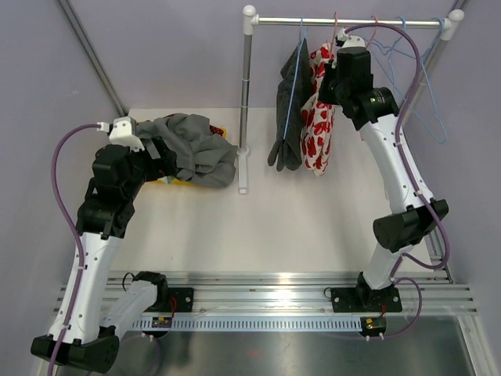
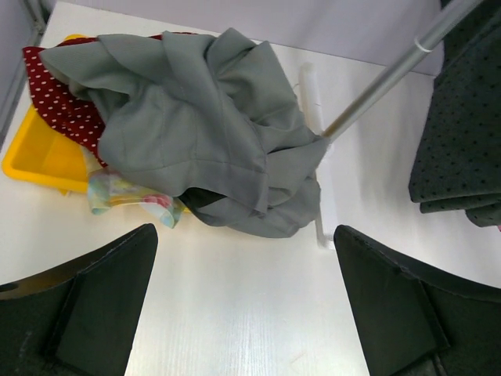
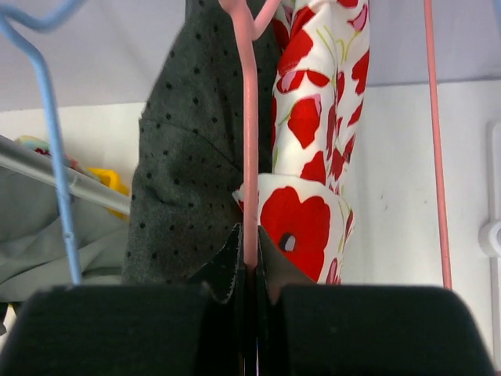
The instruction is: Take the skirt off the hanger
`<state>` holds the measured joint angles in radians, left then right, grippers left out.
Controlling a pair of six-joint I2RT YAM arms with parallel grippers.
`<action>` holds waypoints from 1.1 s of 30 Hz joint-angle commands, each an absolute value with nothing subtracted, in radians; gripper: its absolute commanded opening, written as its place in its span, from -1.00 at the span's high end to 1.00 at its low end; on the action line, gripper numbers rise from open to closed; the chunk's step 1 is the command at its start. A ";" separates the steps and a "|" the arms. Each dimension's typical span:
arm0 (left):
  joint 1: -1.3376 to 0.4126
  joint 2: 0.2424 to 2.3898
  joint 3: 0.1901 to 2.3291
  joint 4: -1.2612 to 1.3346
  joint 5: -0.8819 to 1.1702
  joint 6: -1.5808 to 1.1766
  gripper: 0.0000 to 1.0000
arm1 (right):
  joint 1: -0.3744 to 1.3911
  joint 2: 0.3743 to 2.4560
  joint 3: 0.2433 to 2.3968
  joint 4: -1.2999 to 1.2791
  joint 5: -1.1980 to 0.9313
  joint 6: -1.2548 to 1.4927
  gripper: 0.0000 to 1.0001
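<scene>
Lilac walls point(image 1: 180, 47) back the rail point(image 1: 344, 22), from which the flowered skirt point(image 1: 317, 129) hangs on a pink hanger point(image 3: 249, 157). Right fingers point(image 3: 376, 329) are clenched on that hanger's wire just below the rail; left fingers point(image 2: 94, 305) stand released, well away from it. Lifting straight up should unhook the wire from the rail without snagging the blue hanger point(image 3: 53, 157) alongside.

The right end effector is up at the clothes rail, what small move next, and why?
Probably raise it slightly to unhook the pink hanger from the rail: the right end effector is shut on its wire, and the flowered skirt hangs on it.
</scene>
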<state>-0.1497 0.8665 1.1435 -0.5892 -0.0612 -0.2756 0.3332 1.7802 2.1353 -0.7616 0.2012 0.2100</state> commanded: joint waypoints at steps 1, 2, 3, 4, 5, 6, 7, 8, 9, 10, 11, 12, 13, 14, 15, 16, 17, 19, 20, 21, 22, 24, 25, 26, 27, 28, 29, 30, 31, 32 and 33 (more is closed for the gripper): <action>-0.192 0.851 1.189 -0.548 -0.021 -0.293 -0.98 | 0.337 1.729 2.296 -0.751 0.255 0.164 1.00; -0.202 0.864 1.196 -0.545 -0.026 -0.293 -0.98 | 0.337 1.727 2.342 -0.759 0.261 0.161 1.00; -0.213 0.873 1.210 -0.546 -0.031 -0.293 -0.98 | 0.339 1.727 2.361 -0.765 0.265 0.158 1.00; -0.241 0.882 1.224 -0.548 -0.040 -0.291 -0.98 | 0.337 1.715 2.371 -0.776 0.267 0.160 1.00; -0.259 0.896 1.256 -0.548 -0.046 -0.288 -0.98 | 0.337 1.704 2.376 -0.775 0.267 0.161 1.00; -0.282 0.919 1.276 -0.546 -0.055 -0.284 -0.98 | 0.339 1.694 2.378 -0.778 0.267 0.164 1.00; -0.343 0.933 1.293 -0.546 -0.080 -0.273 -0.98 | 0.337 1.672 2.376 -0.791 0.265 0.172 1.00; -0.382 0.946 1.334 -0.545 -0.095 -0.265 -0.98 | 0.337 1.661 2.370 -0.802 0.268 0.178 1.00; -0.423 0.974 1.351 -0.540 -0.112 -0.256 -0.98 | 0.337 1.646 2.358 -0.813 0.268 0.179 1.00; -0.511 0.991 1.371 -0.525 -0.136 -0.235 -0.98 | 0.337 1.611 2.341 -0.824 0.268 0.186 1.00; -0.556 1.006 1.390 -0.514 -0.143 -0.224 -0.98 | 0.339 1.592 2.298 -0.830 0.265 0.187 1.00; -0.596 1.028 1.420 -0.503 -0.146 -0.216 -0.98 | 0.337 1.569 2.275 -0.833 0.259 0.189 1.00; -0.654 1.060 1.431 -0.464 -0.108 -0.209 -0.98 | 0.339 1.524 2.249 -0.842 0.255 0.195 1.00; -0.670 1.074 1.434 -0.431 -0.068 -0.210 -0.98 | 0.337 1.502 2.199 -0.845 0.233 0.204 1.00; -0.682 1.084 1.421 -0.389 -0.022 -0.213 -0.98 | 0.337 1.477 2.174 -0.850 0.218 0.209 1.00; -0.699 1.103 1.411 -0.292 0.083 -0.216 -0.98 | 0.337 1.432 2.151 -0.862 0.206 0.224 1.00; -0.701 1.115 1.399 -0.243 0.136 -0.219 -0.98 | 0.339 1.408 2.108 -0.867 0.168 0.232 1.00; -0.706 1.147 1.397 -0.132 0.260 -0.236 -0.98 | 0.339 1.344 2.071 -0.882 0.118 0.247 1.00; -0.707 1.182 1.404 -0.106 0.297 -0.244 -0.98 | 0.339 1.324 2.037 -0.888 0.063 0.250 1.00; -0.712 1.207 1.411 -0.080 0.328 -0.250 -0.98 | 0.337 1.306 2.025 -0.900 0.037 0.252 1.00; -0.718 1.227 1.433 -0.042 0.381 -0.262 -0.98 | 0.337 1.274 2.016 -0.910 0.017 0.259 1.00; -0.729 1.298 1.456 -0.005 0.428 -0.285 -0.98 | 0.337 1.250 1.997 -0.936 -0.046 0.270 1.00; -0.736 1.317 1.477 0.021 0.464 -0.296 -0.98 | 0.337 1.229 1.993 -0.942 -0.063 0.290 1.00; -0.742 1.344 1.486 0.032 0.477 -0.305 -0.98 | 0.337 1.218 1.980 -0.948 -0.093 0.299 1.00; -0.750 1.377 1.491 0.046 0.491 -0.316 -0.98 | 0.339 1.207 1.973 -0.951 -0.107 0.308 1.00; -0.762 1.396 1.493 0.087 0.514 -0.334 -0.98 | 0.337 1.184 1.965 -0.951 -0.116 0.324 1.00; -0.767 1.408 1.483 0.112 0.521 -0.348 -0.98 | 0.339 1.174 1.948 -0.951 -0.127 0.330 1.00; -0.773 1.429 1.476 0.170 0.526 -0.373 -0.98 | 0.339 1.166 1.942 -0.957 -0.132 0.334 1.00; -0.785 1.439 1.470 0.190 0.526 -0.383 -0.98 | 0.337 1.155 1.939 -0.962 -0.136 0.342 1.00; -0.788 1.446 1.463 0.207 0.522 -0.393 -0.98 | 0.337 1.152 1.939 -0.968 -0.149 0.347 1.00; -0.793 1.468 1.462 0.237 0.520 -0.409 -0.98 | 0.337 1.151 1.939 -0.979 -0.153 0.351 1.00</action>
<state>-0.7773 1.4559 1.4464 0.0441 0.4465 -0.3439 0.3336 1.1664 1.9381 -1.0145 -0.0841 0.3180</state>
